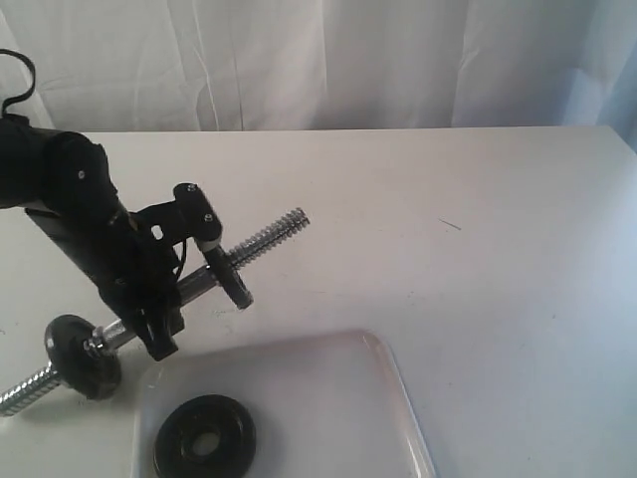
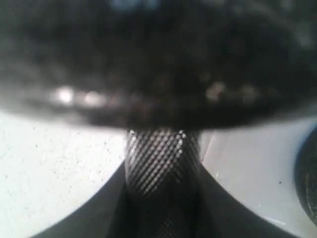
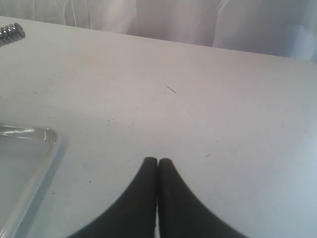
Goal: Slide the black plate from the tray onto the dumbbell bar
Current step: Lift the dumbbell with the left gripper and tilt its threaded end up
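Note:
The black plate [image 1: 204, 436] lies flat in the white tray [image 1: 328, 388] at the front, with its central hole showing. The dumbbell bar [image 1: 267, 235] runs diagonally from front left to its threaded end at the back right. It carries two other black discs, one [image 1: 85, 357] near its left end and one [image 1: 231, 274] further along. Between them my left gripper [image 1: 159, 334] is shut on the bar's knurled grip [image 2: 161, 158]. My right gripper [image 3: 157, 161] is shut on nothing above bare table, out of the exterior view.
A white curtain [image 1: 328, 60] hangs behind the white table [image 1: 478, 219]. The tray's corner [image 3: 34, 148] and the bar's threaded tip [image 3: 12, 32] show in the right wrist view. In the left wrist view a blurred disc [image 2: 158, 64] fills the top.

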`<state>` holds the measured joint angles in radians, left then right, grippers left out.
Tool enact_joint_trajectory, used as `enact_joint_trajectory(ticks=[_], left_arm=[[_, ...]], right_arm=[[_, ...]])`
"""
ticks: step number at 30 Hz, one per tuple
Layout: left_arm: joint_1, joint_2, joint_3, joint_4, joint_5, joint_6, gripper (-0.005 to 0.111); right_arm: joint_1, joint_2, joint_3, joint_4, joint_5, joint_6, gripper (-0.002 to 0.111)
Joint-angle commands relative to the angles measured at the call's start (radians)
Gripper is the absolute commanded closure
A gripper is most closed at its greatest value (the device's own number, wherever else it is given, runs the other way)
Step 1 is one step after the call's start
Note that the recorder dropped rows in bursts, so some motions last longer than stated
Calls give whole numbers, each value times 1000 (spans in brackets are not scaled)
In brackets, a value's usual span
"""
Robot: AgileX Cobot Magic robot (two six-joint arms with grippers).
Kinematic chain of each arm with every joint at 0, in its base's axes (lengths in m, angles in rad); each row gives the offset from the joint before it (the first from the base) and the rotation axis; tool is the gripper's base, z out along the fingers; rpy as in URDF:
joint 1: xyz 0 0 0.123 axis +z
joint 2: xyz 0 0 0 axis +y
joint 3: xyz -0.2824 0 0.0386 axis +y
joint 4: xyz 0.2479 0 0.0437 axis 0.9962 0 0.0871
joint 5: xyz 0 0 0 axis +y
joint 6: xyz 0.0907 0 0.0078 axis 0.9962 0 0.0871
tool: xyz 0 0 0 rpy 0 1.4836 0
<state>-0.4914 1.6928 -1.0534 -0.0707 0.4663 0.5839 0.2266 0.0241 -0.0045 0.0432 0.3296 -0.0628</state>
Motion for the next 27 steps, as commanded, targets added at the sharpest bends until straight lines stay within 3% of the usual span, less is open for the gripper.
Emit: enact_joint_trajectory(ticks=[1, 16, 27], left_arm=[[1, -129, 25, -24, -54, -24, 107], [1, -290, 247, -24, -160, -115, 107], [1, -361, 313, -24, -194, -143, 107]], right_arm=[[-8, -5, 5, -8, -9, -7, 108], [-8, -5, 5, -8, -9, -7, 108], [-8, -5, 5, -8, -9, -7, 108]])
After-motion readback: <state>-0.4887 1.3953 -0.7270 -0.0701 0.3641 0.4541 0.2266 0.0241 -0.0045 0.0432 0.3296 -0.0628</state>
